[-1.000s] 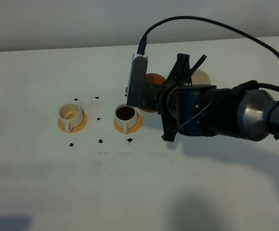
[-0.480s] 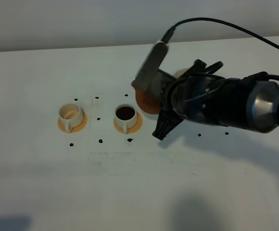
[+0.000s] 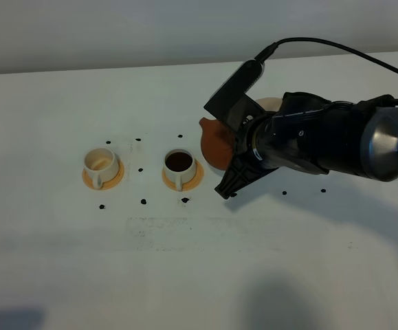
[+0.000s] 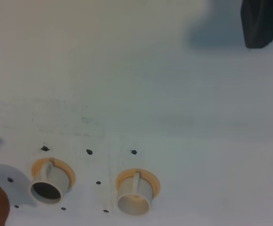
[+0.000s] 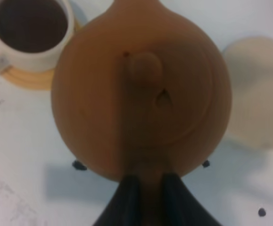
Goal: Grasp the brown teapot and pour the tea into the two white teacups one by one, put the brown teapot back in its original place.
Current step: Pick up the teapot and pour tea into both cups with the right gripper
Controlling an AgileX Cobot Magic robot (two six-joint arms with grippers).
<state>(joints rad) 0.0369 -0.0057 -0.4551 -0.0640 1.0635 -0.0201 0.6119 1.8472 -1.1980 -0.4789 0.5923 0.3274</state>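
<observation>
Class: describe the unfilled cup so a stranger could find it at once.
On the white table, two white cups stand on orange saucers beside the brown teapot. Take the cup farther from the teapot. Its inside is pale, while its neighbour holds dark tea.

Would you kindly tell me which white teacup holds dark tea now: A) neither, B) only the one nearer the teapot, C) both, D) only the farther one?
B: the nearer teacup beside the brown teapot is filled dark, while the farther teacup looks pale inside.
</observation>
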